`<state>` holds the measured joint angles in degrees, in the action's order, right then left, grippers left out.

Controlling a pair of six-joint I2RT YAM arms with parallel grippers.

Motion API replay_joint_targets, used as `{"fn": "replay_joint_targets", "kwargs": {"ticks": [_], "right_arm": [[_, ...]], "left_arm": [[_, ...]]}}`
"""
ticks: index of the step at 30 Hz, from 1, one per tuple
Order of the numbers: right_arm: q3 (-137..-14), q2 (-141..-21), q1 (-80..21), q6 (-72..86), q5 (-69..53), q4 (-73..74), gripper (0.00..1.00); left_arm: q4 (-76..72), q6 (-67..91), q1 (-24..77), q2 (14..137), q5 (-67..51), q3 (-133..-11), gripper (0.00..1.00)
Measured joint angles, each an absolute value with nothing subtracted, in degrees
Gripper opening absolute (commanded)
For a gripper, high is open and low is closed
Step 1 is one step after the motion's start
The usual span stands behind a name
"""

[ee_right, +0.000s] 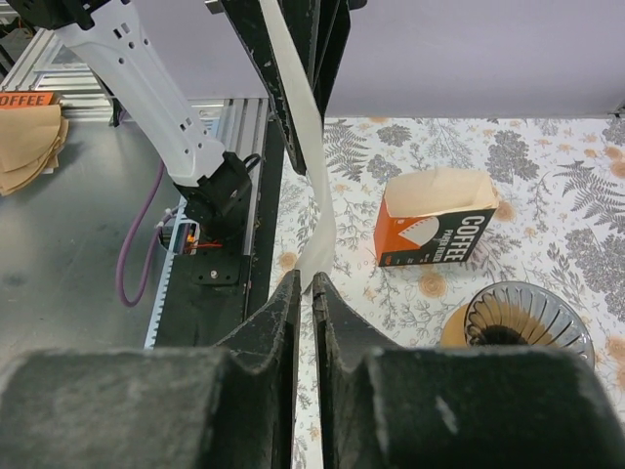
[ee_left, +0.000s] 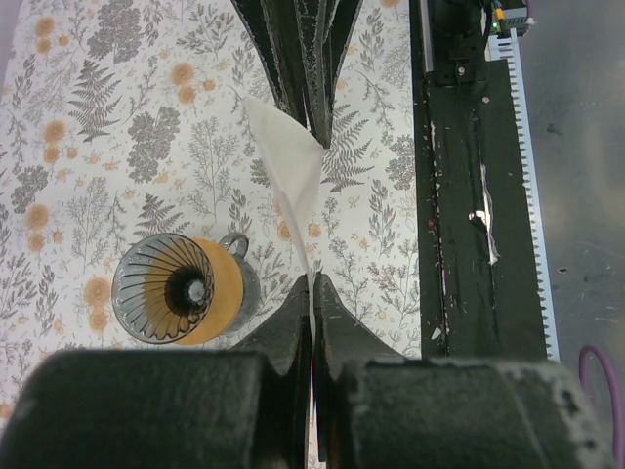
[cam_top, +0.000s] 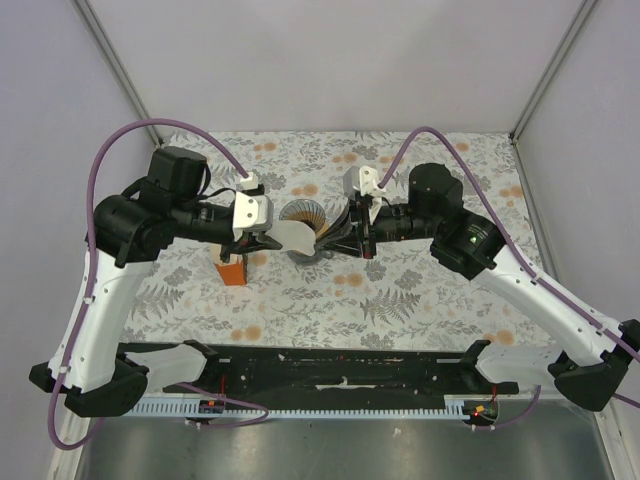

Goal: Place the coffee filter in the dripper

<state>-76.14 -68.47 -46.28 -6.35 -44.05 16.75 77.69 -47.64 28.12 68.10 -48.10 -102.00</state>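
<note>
The left gripper (ee_left: 312, 293) has its two fingers closed together on the near edge of the coffee filter (ee_left: 288, 166), so the paper comes straight out from between their tips. From there the filter stretches across to the right gripper (ee_right: 307, 288), which faces the left one from the opposite side. The right fingers stand very narrow, with only a thin slit between them, and the other end of the paper goes into this slit; if they really press it, I cannot tell. The filter therefore hangs in the air between the two grippers, above the flowered table (cam_top: 420, 290), and it touches nothing else. Beyond the right fingers an orange-and-tan paper packet (ee_right: 435, 230) stands upright on the table, open at the top, with "COFFEE" printed in white letters on its front; the smaller line under it I cannot read surely. The dripper (ee_left: 176, 288) is on the table beside the hanging filter and apart from it, with a dark ribbed cone inside and an orange-tan collar around the outside. Far off at the side, beyond the table's edge, lies a stack of tan filters (ee_right: 29, 137) under an orange label that also reads "COFFEE". The filter itself is thin white paper, flat and folded.
</note>
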Motion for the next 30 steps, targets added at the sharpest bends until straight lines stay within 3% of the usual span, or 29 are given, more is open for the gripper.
{"fn": "replay_joint_targets", "kwargs": {"ticks": [11,30], "right_arm": [[-76.2,-68.5,-46.3,-6.0,-43.4,15.0,0.26],[-77.2,-70.3,-45.0,-7.1,-40.2,15.5,0.30]], "left_arm": [[77.7,-47.6,28.2,68.1,-48.1,-101.8,0.02],[77.7,-47.7,28.3,68.1,-48.3,-101.8,0.02]]}}
